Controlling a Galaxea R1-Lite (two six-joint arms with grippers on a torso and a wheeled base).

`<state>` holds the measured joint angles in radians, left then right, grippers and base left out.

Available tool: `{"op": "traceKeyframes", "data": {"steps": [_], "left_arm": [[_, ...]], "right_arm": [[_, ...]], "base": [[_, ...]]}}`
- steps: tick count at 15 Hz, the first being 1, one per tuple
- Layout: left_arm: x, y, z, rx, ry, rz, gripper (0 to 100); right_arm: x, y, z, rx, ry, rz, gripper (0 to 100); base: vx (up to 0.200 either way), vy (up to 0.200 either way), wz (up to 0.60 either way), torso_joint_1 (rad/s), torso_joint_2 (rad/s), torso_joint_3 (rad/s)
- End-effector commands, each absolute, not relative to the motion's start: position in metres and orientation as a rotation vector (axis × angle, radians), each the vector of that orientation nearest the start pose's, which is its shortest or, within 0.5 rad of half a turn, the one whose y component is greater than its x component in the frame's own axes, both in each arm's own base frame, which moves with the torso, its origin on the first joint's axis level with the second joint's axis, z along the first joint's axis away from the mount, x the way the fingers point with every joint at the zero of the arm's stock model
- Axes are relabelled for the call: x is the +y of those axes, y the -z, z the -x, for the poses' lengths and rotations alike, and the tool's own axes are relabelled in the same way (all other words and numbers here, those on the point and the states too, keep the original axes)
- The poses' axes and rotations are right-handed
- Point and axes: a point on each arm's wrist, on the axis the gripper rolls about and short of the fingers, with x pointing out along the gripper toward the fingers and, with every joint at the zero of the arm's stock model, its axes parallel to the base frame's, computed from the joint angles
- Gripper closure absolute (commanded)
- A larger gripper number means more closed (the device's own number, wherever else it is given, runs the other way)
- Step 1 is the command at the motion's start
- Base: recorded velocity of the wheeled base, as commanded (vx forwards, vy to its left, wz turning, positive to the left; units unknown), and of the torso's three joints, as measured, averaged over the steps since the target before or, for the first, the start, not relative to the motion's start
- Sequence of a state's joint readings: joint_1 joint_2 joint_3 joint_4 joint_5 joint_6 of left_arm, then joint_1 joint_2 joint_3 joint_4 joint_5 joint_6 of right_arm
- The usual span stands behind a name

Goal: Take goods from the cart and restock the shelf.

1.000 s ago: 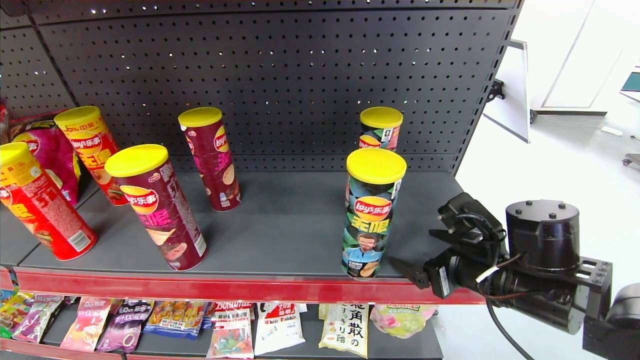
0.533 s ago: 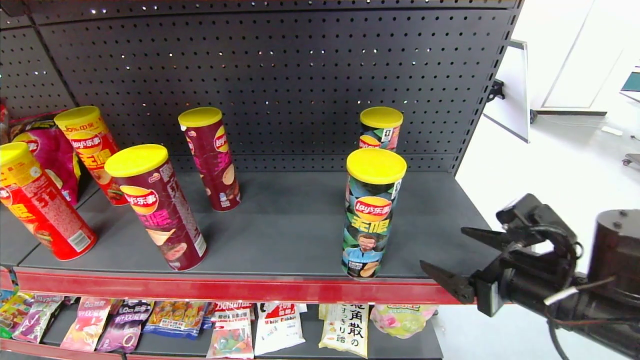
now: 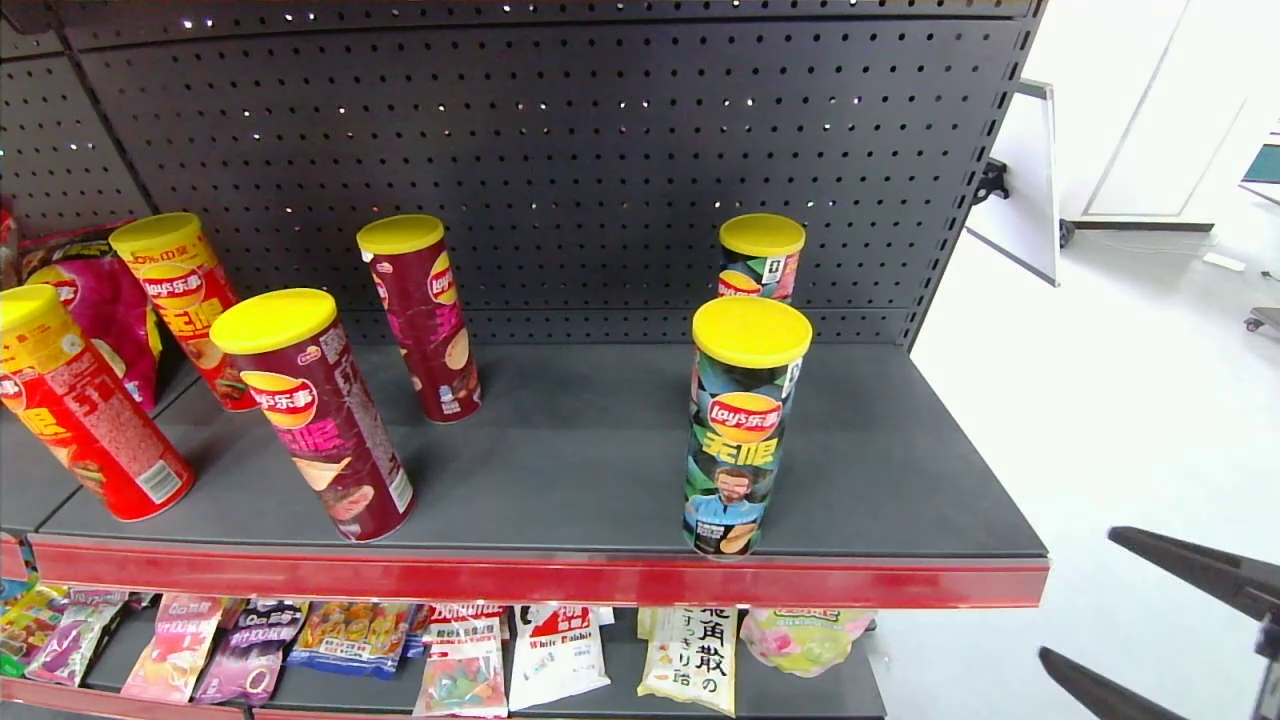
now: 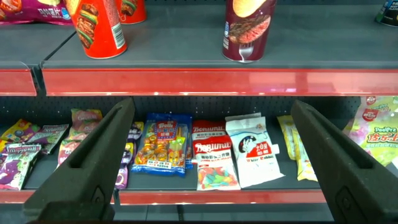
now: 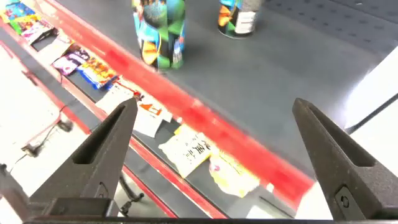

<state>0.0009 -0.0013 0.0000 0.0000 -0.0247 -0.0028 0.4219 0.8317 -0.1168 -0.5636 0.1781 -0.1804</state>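
Left tool (image 4: 211, 104): fingers spread wide, nothing held, low in front of the shelf (image 3: 590, 450), facing the snack bags (image 4: 214, 158) on the lower tier. Top tier from the left: two red cans (image 3: 85, 410), then two maroon cans (image 3: 315, 420), one front and one back in each pair. Next a bare stretch, then the green-and-black can (image 3: 745, 440), upright right at the red front lip, with a matching can (image 3: 762, 255) behind it near the pegboard. Right tool (image 3: 1078, 596): also spread and empty, off the shelf's right end, a little above the top tier's level, well apart from the can.

Risk, my read: the front can is tall and narrow and sits at the very edge. A sweep of the right tool's open fingers past that corner, or a knock on the lip when the next item comes in, could tip it forward off the shelf. The front maroon can has the same problem.

The can: rigid tube, yellow plastic lid, glossy printed wrap. Probably light and slick, so grip mid-body.
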Motion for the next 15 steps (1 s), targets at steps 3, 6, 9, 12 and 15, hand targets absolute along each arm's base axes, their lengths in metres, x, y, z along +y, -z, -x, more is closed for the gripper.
{"op": "traceKeyframes", "data": {"steps": [3, 6, 9, 12, 15], "left_arm": [[-0.001, -0.075, 0.023, 0.0, 0.023, 0.003, 0], [-0.001, -0.075, 0.023, 0.0, 0.023, 0.003, 0], [-0.001, -0.075, 0.023, 0.0, 0.023, 0.003, 0], [-0.001, -0.075, 0.023, 0.0, 0.023, 0.003, 0], [-0.001, -0.076, 0.023, -0.001, 0.023, 0.003, 0]], "right_arm": [[0.013, -0.139, -0.026, -0.038, -0.51, 0.181, 0], [0.01, -0.124, -0.016, -0.065, -0.497, 0.182, 0], [0.01, -0.13, -0.019, -0.117, -0.492, 0.182, 0], [0.01, -0.13, -0.016, -0.141, -0.505, 0.183, 0], [0.008, -0.129, -0.012, -0.166, -0.504, 0.176, 0]], "base": [[0.0, 0.0, 0.0, 0.0, 0.0, 0.0], [0.0, 0.0, 0.0, 0.0, 0.0, 0.0], [0.0, 0.0, 0.0, 0.0, 0.0, 0.0], [0.0, 0.0, 0.0, 0.0, 0.0, 0.0], [0.0, 0.0, 0.0, 0.0, 0.0, 0.0]]}}
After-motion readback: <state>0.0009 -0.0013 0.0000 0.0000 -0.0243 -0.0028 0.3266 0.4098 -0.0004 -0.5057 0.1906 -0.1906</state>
